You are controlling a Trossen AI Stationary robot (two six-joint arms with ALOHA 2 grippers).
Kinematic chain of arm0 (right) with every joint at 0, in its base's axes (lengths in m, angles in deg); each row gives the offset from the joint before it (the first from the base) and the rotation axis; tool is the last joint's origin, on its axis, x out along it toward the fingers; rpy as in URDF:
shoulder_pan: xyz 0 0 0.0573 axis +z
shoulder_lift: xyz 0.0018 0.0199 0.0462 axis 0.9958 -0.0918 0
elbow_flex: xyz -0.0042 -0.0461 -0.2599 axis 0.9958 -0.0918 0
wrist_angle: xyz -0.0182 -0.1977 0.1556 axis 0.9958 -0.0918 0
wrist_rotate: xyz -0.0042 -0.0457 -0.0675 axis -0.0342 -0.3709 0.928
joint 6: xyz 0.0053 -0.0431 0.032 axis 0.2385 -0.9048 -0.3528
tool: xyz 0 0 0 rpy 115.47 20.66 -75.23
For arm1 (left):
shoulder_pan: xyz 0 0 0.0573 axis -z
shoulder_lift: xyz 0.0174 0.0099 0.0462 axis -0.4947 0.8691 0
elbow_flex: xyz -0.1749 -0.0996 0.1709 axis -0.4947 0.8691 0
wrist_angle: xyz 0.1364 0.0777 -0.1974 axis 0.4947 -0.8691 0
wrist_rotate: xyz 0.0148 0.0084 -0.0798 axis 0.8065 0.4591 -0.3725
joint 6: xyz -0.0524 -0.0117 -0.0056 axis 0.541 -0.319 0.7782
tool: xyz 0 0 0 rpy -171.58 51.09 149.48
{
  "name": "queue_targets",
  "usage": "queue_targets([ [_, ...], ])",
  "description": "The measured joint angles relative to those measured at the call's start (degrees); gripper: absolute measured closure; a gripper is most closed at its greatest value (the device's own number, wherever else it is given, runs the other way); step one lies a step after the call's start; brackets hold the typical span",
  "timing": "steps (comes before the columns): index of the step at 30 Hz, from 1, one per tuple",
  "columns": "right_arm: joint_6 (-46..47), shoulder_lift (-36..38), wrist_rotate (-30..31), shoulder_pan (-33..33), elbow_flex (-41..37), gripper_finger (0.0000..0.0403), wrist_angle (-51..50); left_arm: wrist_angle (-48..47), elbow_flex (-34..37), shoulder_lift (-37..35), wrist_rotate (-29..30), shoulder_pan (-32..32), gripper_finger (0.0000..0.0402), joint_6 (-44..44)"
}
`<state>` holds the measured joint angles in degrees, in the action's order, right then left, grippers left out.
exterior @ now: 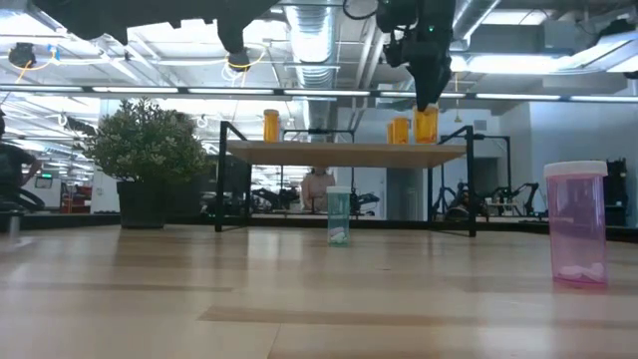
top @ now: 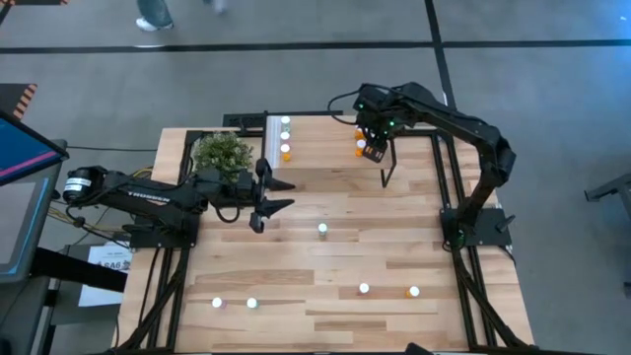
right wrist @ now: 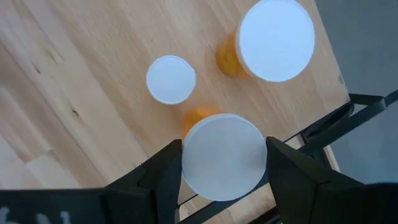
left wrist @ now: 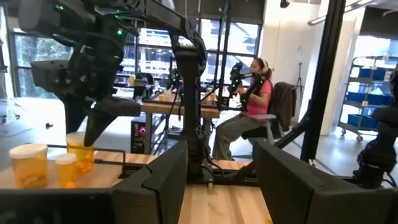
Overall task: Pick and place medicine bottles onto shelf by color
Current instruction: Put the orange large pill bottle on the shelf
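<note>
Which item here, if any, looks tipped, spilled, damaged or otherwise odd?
Nothing stands out. The bottles on the table stand upright, scattered but unspilled. The orange bottles on the shelf are upright too, and the right gripper has one squarely between its fingers. The plant looks intact.

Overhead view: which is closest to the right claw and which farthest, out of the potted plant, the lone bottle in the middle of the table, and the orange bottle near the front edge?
Measured from the right claw:
1. Bottle in the middle of the table, toward the front and left of the claw.
2. Orange bottle, near the front edge, right side.
3. Potted plant, far across at the back left.
</note>
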<state>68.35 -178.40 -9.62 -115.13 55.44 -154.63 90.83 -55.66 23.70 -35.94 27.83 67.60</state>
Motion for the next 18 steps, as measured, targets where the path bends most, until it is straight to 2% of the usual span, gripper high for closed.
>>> queue_targets([
  [11,0.0,0.1,-0.4,-0.2,0.0,0.0184,0.3,0.0,0.0,0.0,-0.3,0.0,0.0230,0.3],
  [18,0.4,0.1,-3.3,0.0,0.0,0.0184,1.5,0.0,0.0,0.0,-0.3,0.0,0.0230,0.3],
])
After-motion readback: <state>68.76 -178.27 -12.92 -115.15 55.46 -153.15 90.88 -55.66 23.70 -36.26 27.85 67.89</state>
